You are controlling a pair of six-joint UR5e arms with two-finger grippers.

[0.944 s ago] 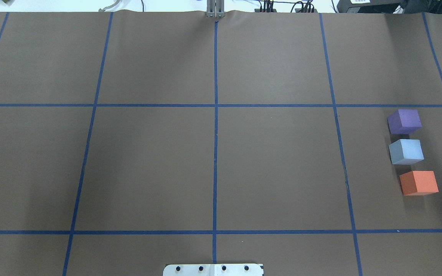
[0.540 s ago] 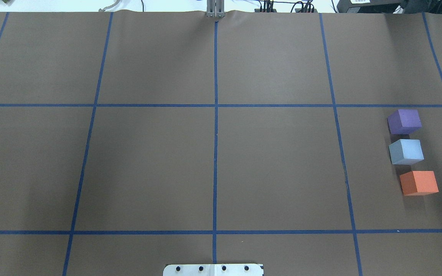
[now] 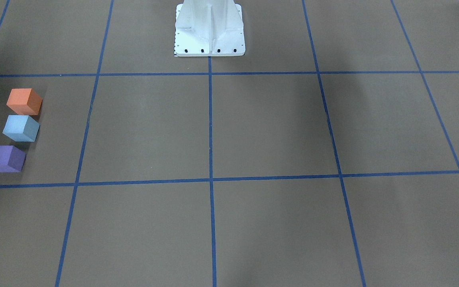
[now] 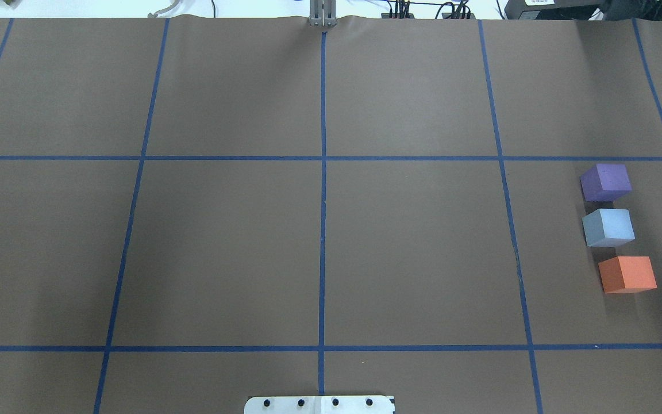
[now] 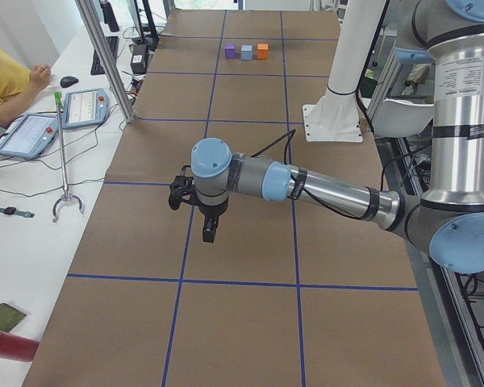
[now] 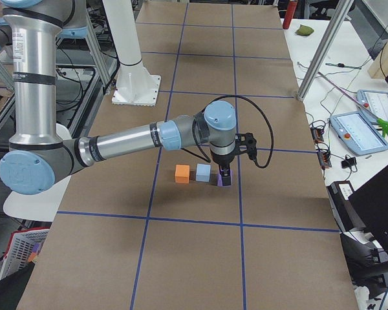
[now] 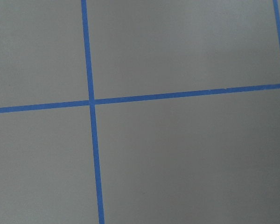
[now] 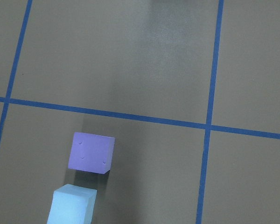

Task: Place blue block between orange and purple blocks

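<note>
The blue block (image 4: 609, 226) sits on the table at the far right, in a row between the purple block (image 4: 607, 181) and the orange block (image 4: 628, 273), with small gaps on both sides. The front view shows the same row: orange (image 3: 24, 101), blue (image 3: 20, 128), purple (image 3: 5, 158). The right wrist view shows the purple block (image 8: 91, 153) and part of the blue block (image 8: 72, 210) below it. My right gripper (image 6: 225, 181) hangs above the purple block; my left gripper (image 5: 210, 236) hangs over bare table. Both show only in side views, so I cannot tell whether they are open.
Brown paper with a blue tape grid (image 4: 322, 230) covers the table. The white robot base plate (image 3: 209, 28) stands at the robot's edge. An operator (image 5: 4, 81) and tablets (image 5: 85, 107) are beside the table on the robot's far side.
</note>
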